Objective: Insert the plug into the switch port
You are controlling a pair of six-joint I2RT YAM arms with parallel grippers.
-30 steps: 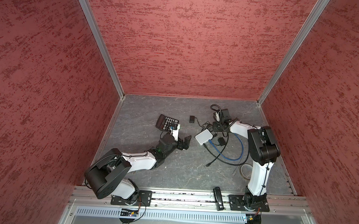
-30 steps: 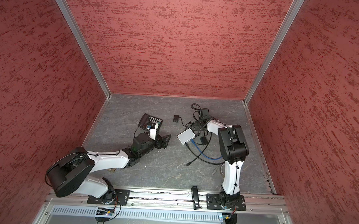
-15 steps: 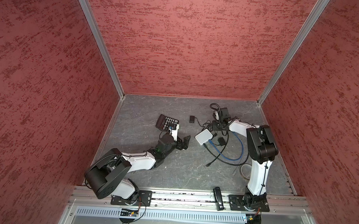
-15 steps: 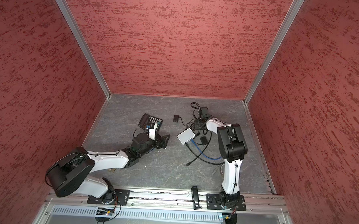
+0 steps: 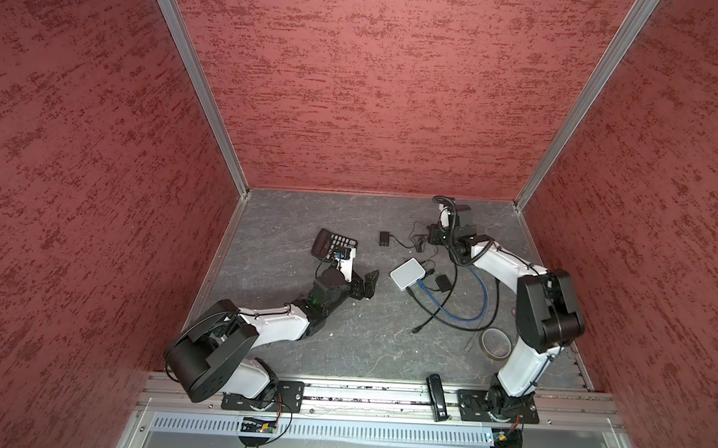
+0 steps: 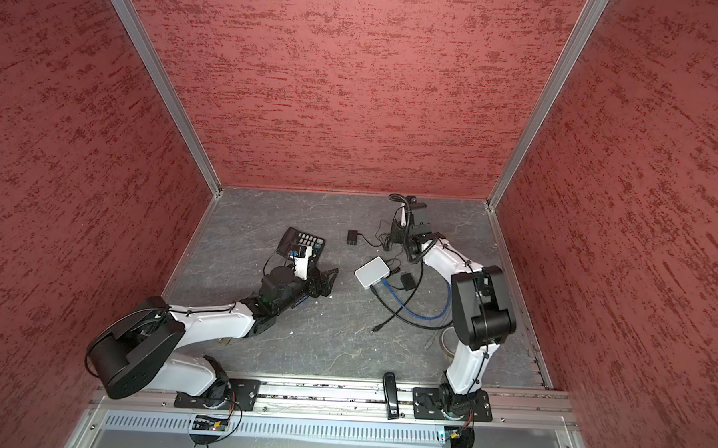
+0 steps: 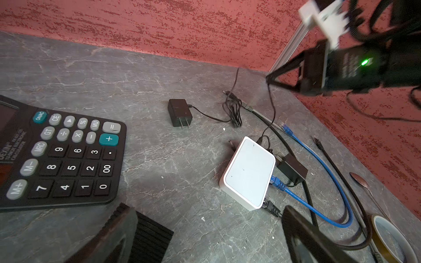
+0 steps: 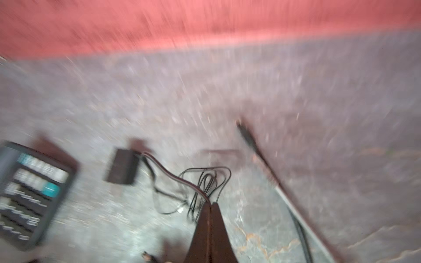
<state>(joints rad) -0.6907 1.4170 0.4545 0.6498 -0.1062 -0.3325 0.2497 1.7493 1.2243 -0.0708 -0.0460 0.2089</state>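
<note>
Blur smears the right wrist view, yet the right gripper [image 8: 210, 205] plainly has its two fingers pressed together. A thin cord [image 8: 180, 181] runs from the black adapter [image 8: 121, 168] up to their tips. The left wrist view shows the same claw raised off the floor with that cord hanging from it, so it seems clamped on the cord. In both top views its tips are hidden under the wrist and its cabling.

The left gripper [image 7: 205, 208] stands wide apart and empty, well above the floor between the calculator [image 7: 59, 157] and the white switch [image 7: 249, 173]. Only its finger ends enter its own camera's picture.

The switch lies flat. A blue cable [image 7: 319, 205] and a black one are seated in one side; its other ports face away. A small barrel plug [image 7: 230, 144] lies on the floor just beside the switch's far corner, in no port. Which cord it ends I cannot trace. A second adapter [image 7: 292, 169] lies beside the switch, and a tape roll [image 7: 391, 239] is cut off by the frame edge.
</note>
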